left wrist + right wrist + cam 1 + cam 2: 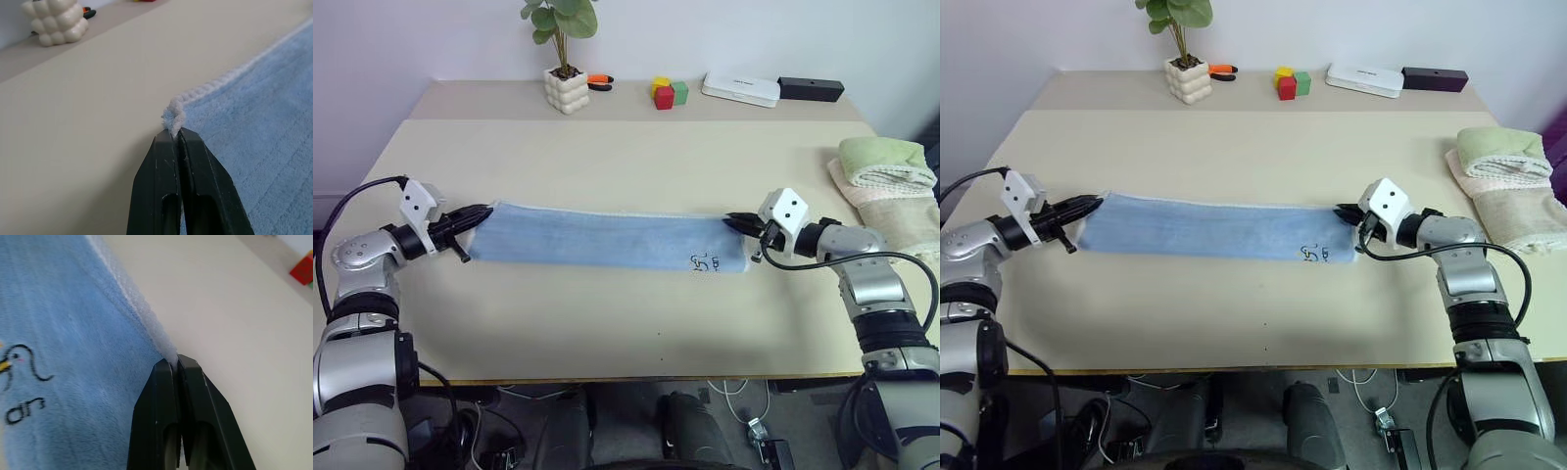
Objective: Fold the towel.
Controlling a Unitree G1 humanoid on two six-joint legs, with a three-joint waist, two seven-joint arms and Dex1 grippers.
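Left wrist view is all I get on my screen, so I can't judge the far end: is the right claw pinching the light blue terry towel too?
Observer: Yes. The right claw is shut on the whitish edge of the light blue terry towel, at the end opposite the left claw.
Operator: Is the towel folded yet?
Observer: It lies as a long narrow strip across the beige table, between both claws.
Operator: Any marking on it?
Observer: A small black embroidered design sits near the right claw's end.

Small black embroidery (705,261) on the towel (597,238) is unreadable.
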